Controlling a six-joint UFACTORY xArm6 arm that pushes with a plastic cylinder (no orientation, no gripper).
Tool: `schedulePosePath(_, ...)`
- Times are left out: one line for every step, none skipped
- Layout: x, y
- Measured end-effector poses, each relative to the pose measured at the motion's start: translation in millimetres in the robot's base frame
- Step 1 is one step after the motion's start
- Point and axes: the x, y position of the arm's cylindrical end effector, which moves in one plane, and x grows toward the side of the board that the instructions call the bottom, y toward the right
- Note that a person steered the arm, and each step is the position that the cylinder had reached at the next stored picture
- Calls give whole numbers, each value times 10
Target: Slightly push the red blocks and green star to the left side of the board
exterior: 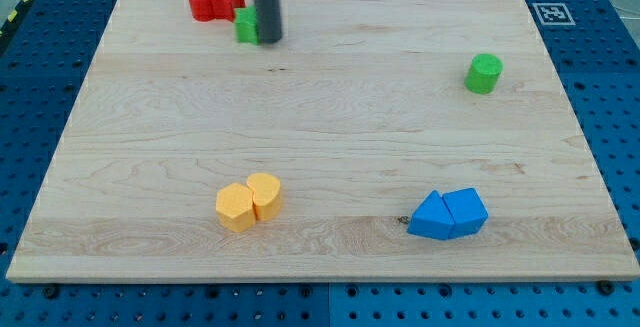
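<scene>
Two red blocks (215,2) touching green star (246,27) at top. Light, rigid, prob. slide easily. No jaws; tip (268,41) holds nothing, abuts star's right; push there.

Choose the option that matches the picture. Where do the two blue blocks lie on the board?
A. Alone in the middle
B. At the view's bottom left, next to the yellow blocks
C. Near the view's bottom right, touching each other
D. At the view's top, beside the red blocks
C: the blue blocks sit pressed together near the wooden board's bottom-right edge, far from the red blocks.
</scene>
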Motion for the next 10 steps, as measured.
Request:
schedulePosePath(0,-183)
schedulePosePath(0,123)
schedulePosePath(5,485)
schedulePosePath(5,412)
schedulePosePath(5,165)
schedulePosePath(5,-153)
schedulePosePath(5,-428)
schedulePosePath(5,-698)
schedulePosePath(5,-819)
schedulePosePath(118,-649)
